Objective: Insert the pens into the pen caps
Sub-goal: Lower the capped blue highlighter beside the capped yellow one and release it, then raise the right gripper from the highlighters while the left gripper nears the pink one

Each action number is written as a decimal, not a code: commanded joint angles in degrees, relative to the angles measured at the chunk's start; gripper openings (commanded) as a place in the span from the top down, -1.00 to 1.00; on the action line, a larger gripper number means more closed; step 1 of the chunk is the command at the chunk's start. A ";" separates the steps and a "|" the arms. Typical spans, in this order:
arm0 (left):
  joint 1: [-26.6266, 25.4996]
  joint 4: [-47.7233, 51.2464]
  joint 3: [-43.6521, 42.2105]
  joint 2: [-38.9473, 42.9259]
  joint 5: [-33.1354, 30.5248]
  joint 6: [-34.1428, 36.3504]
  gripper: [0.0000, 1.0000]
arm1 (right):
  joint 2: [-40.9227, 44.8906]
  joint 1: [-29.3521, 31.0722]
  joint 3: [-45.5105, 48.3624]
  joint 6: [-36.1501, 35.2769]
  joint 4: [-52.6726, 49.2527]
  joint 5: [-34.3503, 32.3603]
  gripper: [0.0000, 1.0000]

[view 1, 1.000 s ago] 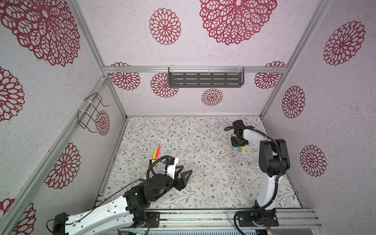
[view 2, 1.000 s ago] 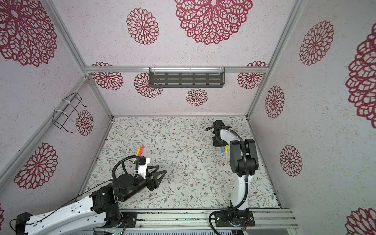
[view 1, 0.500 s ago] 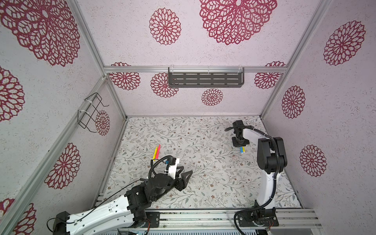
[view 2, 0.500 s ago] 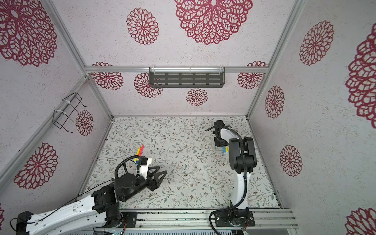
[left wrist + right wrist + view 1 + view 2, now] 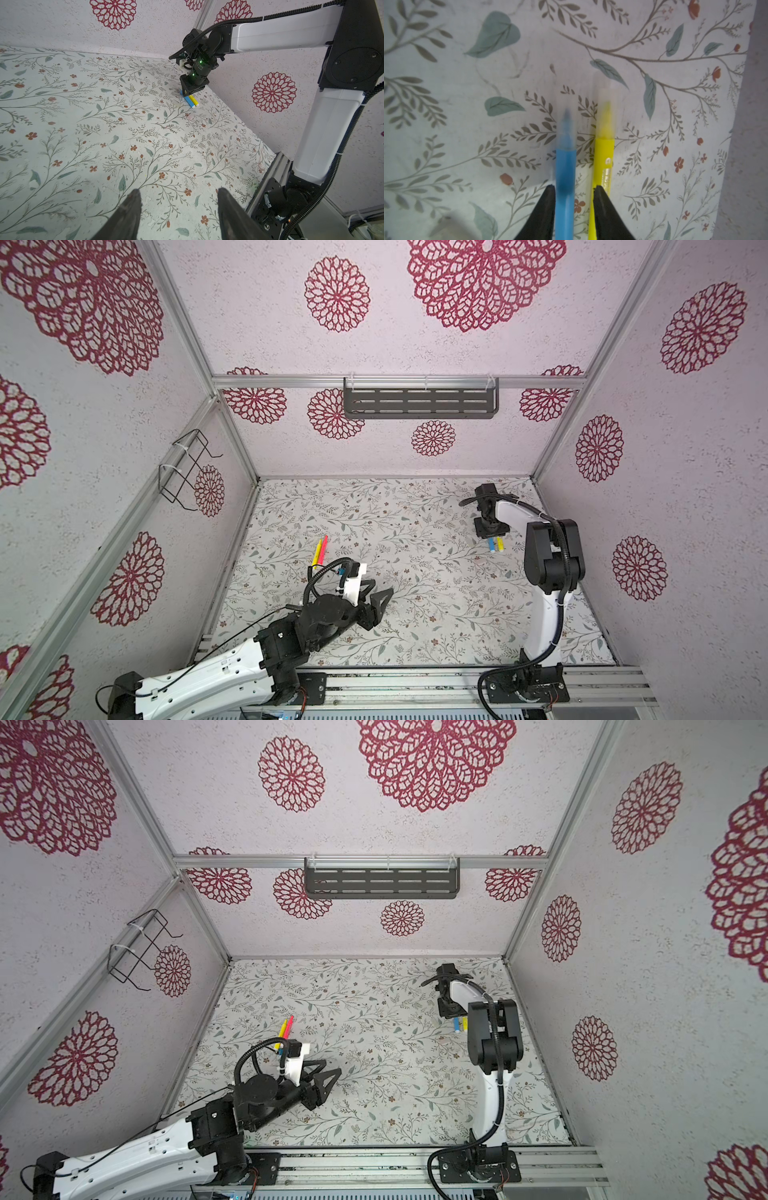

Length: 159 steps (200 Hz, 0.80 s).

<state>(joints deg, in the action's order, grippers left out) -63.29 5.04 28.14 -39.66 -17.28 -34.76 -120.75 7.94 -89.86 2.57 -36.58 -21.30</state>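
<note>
Two pens lie side by side on the floral floor at the right, a blue pen [image 5: 565,166] and a yellow pen [image 5: 604,153]. Each has a clear pen cap [image 5: 604,97] over its tip. My right gripper [image 5: 574,188] points down over them, open, its jaws either side of the blue pen with a gap on one side. Both top views show this pair [image 5: 491,545] [image 5: 456,1024] under the right gripper [image 5: 490,533]. A yellow pen [image 5: 318,552] and a red-pink pen [image 5: 323,545] lie at the left. My left gripper [image 5: 380,589] [image 5: 178,191] hangs open and empty at the front left.
The right wall stands close beside the blue and yellow pens. A small pale cap-like piece [image 5: 190,116] lies on the floor near them. A dark shelf [image 5: 419,402] hangs on the back wall and a wire rack [image 5: 185,466] on the left wall.
The right gripper's jaws have parted, letting go of the blue pen, which now rests beside the yellow one. The left arm has shifted slightly.
</note>
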 commanded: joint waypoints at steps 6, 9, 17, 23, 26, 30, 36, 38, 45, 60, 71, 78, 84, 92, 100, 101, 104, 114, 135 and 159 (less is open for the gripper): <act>-0.17 -0.14 0.86 0.43 -0.39 -0.23 -0.22 | 3.14 0.75 -0.08 0.75 -1.65 -2.87 0.28; -0.17 -0.12 0.91 0.42 -0.47 -0.17 -0.22 | 3.49 0.94 0.01 0.77 -1.59 -2.94 0.28; -0.17 0.05 0.96 0.43 -0.61 -0.15 -0.22 | 4.51 1.29 0.34 0.95 -1.49 -3.29 0.28; -0.21 0.13 1.04 0.44 -0.72 -0.09 -0.22 | 5.28 1.58 0.60 1.04 -1.40 -3.52 0.28; -0.18 0.14 1.11 0.46 -0.78 -0.08 -0.22 | 5.67 1.77 0.77 1.13 -1.31 -3.49 0.28; -0.16 0.19 1.13 0.45 -0.85 0.03 -0.22 | 6.35 2.00 0.95 1.21 -1.22 -3.49 0.28; -0.17 0.31 1.21 0.46 -1.00 0.00 -0.22 | 7.29 2.36 1.22 1.36 -1.09 -3.49 0.28; -0.21 0.36 1.24 0.42 -1.07 0.04 -0.22 | 7.46 2.39 1.29 1.37 -1.06 -3.49 0.28; -0.17 0.41 1.32 0.44 -1.22 0.13 -0.22 | 8.48 2.90 1.61 1.51 -0.88 -3.49 0.28; -0.13 0.81 1.60 0.43 -1.74 0.15 -0.22 | 10.78 3.78 2.51 1.61 -0.54 -3.44 0.28; -0.13 1.17 1.89 0.46 -1.97 0.32 -0.22 | 12.35 4.09 3.18 1.89 -0.21 -2.80 0.28; -0.25 1.41 2.04 0.50 -2.12 0.46 -0.22 | 13.43 4.01 3.75 2.13 0.13 -2.04 0.27; -0.17 1.62 2.19 0.54 -2.36 0.48 -0.22 | 14.18 3.97 4.19 2.22 0.40 -1.66 0.27; -0.17 2.09 2.46 0.60 -2.73 0.53 -0.22 | 15.18 4.01 4.80 2.35 0.71 -1.18 0.27; -0.17 2.53 2.62 0.71 -3.07 0.60 -0.22 | 15.82 3.99 5.19 2.53 0.85 -0.90 0.27; -0.17 2.61 2.62 0.72 -3.13 0.63 -0.22 | 15.90 4.00 5.25 2.53 0.87 -0.92 0.27; -0.17 2.76 2.68 0.72 -3.31 0.64 -0.22 | 16.08 4.03 5.43 2.41 0.89 -0.87 0.27; -0.17 2.86 2.75 0.90 -3.55 0.78 -0.22 | 16.25 4.01 5.88 2.26 0.98 -1.22 0.26; -0.17 2.99 2.89 1.28 -3.73 0.84 -0.22 | 15.61 3.75 6.34 2.09 0.81 -1.38 0.27; -0.17 3.27 2.97 1.58 -3.88 0.75 -0.22 | 13.96 3.40 6.75 2.01 1.22 -0.63 0.27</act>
<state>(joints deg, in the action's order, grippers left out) -63.29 7.88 29.50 -38.85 -20.01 -34.11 -105.80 11.79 -83.48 3.64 -35.03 -22.22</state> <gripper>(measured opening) 0.610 0.364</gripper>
